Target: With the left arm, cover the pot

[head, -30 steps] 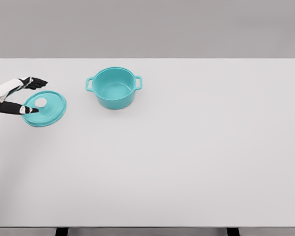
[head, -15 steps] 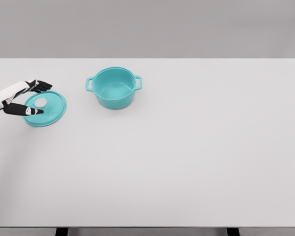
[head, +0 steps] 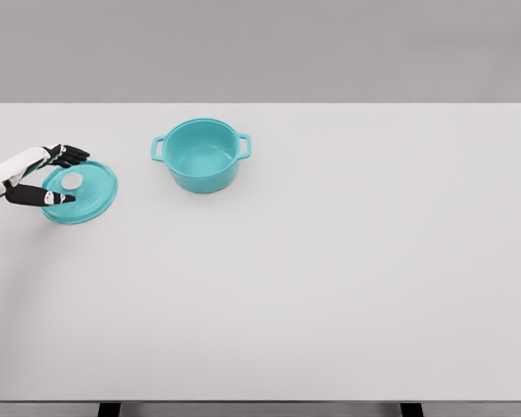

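Tabletop (head: 330,287) first: you have one white table filling nearly the whole head view, its far edge running straight across below a plain grey wall (head: 260,48), and two dark legs just showing at the bottom edge.

One teal pot (head: 201,155) stands upright on the far left-of-middle part of that table. You can count two loop handles on it, one on its left side and one on its right, and you can see straight down into its bare teal inside, so it is uncovered.

One teal lid (head: 80,192) lies to the left of the pot, well apart from it, near the table's left edge. It looks slightly tilted rather than dead flat, though you cannot tell whether its rim has left the surface. One pale round knob (head: 72,181) sits at its middle.

One arm is visible to you, the white left arm, coming in from the left edge. Its left hand (head: 45,176) has dark fingers spread around the near-left part of the lid: some reach over the far rim, and one lies across the near side, with the knob between them. The fingers are not closed on the knob; whether they actually touch the lid you cannot tell.
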`<state>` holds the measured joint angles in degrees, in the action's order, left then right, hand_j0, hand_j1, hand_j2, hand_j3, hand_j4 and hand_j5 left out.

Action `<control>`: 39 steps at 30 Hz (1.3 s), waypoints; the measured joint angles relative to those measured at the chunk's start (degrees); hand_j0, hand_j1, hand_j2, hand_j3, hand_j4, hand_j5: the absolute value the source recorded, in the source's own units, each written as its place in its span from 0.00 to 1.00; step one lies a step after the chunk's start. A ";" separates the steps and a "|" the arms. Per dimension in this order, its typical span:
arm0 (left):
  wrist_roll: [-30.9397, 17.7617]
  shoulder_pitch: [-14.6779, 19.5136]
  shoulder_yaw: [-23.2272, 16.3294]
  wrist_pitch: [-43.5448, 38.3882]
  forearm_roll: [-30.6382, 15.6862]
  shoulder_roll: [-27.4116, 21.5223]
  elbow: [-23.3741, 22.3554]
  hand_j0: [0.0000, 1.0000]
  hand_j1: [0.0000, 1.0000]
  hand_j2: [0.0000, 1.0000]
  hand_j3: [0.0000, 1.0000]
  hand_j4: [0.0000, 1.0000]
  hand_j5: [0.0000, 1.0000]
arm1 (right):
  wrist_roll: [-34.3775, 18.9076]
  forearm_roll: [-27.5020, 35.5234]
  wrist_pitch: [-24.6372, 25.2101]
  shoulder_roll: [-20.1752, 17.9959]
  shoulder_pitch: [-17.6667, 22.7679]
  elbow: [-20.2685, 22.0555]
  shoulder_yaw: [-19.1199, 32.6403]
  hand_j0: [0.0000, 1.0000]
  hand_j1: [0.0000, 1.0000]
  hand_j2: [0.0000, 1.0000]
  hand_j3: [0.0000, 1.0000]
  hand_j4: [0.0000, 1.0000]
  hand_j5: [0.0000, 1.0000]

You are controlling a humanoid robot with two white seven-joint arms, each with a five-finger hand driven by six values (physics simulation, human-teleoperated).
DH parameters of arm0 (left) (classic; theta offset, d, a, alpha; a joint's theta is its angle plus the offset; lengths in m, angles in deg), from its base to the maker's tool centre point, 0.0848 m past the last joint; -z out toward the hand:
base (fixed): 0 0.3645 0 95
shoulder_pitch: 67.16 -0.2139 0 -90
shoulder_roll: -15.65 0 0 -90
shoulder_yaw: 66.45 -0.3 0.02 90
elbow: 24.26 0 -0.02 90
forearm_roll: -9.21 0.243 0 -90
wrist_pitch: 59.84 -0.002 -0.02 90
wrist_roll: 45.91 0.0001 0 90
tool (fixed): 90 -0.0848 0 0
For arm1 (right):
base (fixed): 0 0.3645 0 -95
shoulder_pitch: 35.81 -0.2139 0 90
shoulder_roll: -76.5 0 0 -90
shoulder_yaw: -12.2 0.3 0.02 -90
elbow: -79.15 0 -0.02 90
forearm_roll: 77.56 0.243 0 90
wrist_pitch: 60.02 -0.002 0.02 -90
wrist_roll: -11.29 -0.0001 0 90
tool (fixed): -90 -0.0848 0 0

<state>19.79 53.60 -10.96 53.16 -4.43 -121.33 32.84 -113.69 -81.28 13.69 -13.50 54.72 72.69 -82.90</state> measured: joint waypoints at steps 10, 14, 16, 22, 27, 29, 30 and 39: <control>0.03 1.05 0.01 0.00 0.00 0.18 -1.15 0.79 0.79 0.79 0.79 0.79 0.79 | 0.00 0.00 0.00 0.00 0.00 -0.02 0.00 1.00 1.00 1.00 1.00 1.00 1.00; 0.03 1.05 -0.06 -0.06 0.12 0.69 -1.95 0.79 0.79 0.79 0.79 0.79 0.79 | 0.00 0.00 0.00 0.00 0.00 -0.01 0.00 1.00 1.00 1.00 1.00 1.00 1.00; 0.03 1.05 -0.08 -0.08 0.25 0.85 -2.36 0.79 0.79 0.79 0.79 0.79 0.79 | 0.00 0.00 0.00 0.00 0.00 -0.01 0.00 1.00 1.00 1.00 1.00 1.00 1.00; 0.07 1.05 -0.11 -0.08 0.68 1.50 -3.17 0.79 0.79 0.79 0.79 0.79 0.79 | 0.00 0.00 0.00 0.00 0.00 -0.01 0.00 1.00 1.00 1.00 1.00 1.00 1.00; 0.11 1.05 -0.10 -0.08 0.82 1.73 -3.62 0.79 0.79 0.79 0.79 0.79 0.79 | 0.00 0.00 0.00 0.00 0.00 -0.01 0.00 1.00 1.00 1.00 1.00 1.00 1.00; 0.16 1.05 -0.10 -0.08 0.84 1.80 -3.87 0.79 0.79 0.79 0.79 0.79 0.79 | 0.00 0.00 0.00 0.00 0.00 0.00 0.00 1.00 1.00 1.00 1.00 1.00 1.00; 0.17 1.05 -0.09 -0.08 0.85 1.86 -4.02 0.79 0.79 0.79 0.79 0.79 0.79 | 0.00 0.00 0.00 0.00 0.00 -0.01 0.00 1.00 1.00 1.00 1.00 1.00 1.00; 0.20 1.67 -0.03 -0.09 1.33 2.19 -5.18 0.79 0.79 0.79 0.79 0.79 0.79 | 0.00 0.00 0.00 0.00 0.00 -0.02 0.00 1.00 1.00 1.00 1.00 1.00 1.00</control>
<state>19.99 55.27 -11.00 53.07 -3.11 -119.14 27.66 -113.69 -81.28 13.69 -13.50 54.72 72.66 -82.90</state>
